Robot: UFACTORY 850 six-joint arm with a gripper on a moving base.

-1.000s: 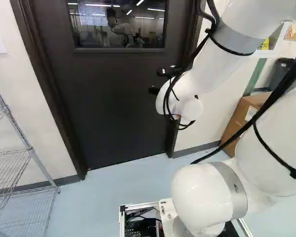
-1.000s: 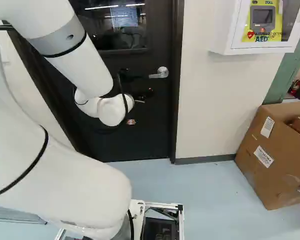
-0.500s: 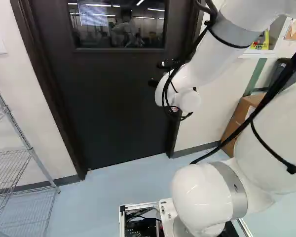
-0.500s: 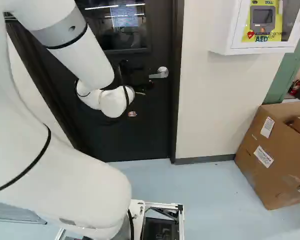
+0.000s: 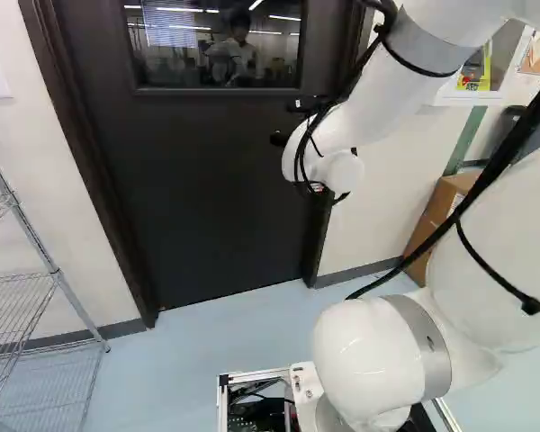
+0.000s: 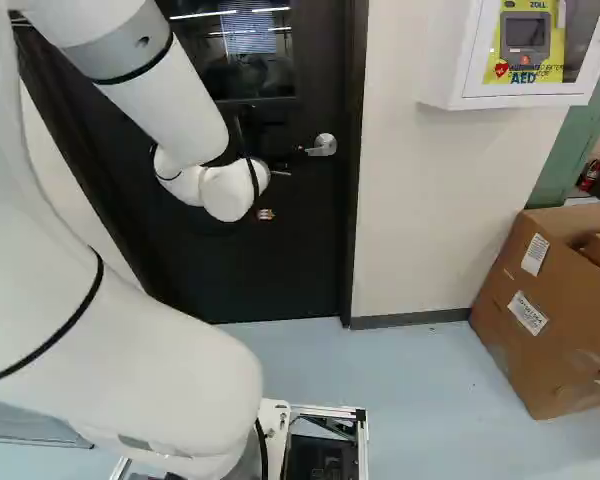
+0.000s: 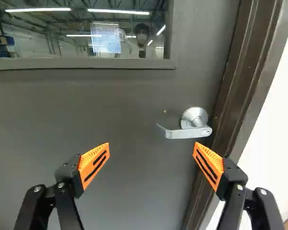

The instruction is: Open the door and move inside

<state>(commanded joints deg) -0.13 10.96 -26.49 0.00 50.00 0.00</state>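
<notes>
Silver handle [image 7: 187, 133] sits on the shut door [image 7: 120, 105]; the end effector [image 7: 151, 146], spread wide, hangs short of the handle. Advancing off-centre could jam an orange pad [image 7: 212, 157] against the handle instead of straddling it.

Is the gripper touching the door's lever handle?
Apart. The wrist view shows the lever handle ahead of the open gripper, door showing between handle and both pads.

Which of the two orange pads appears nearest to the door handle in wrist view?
The pad on the frame's side: it appears close to the handle, while the other pad stands well beyond the handle's free end.
</notes>
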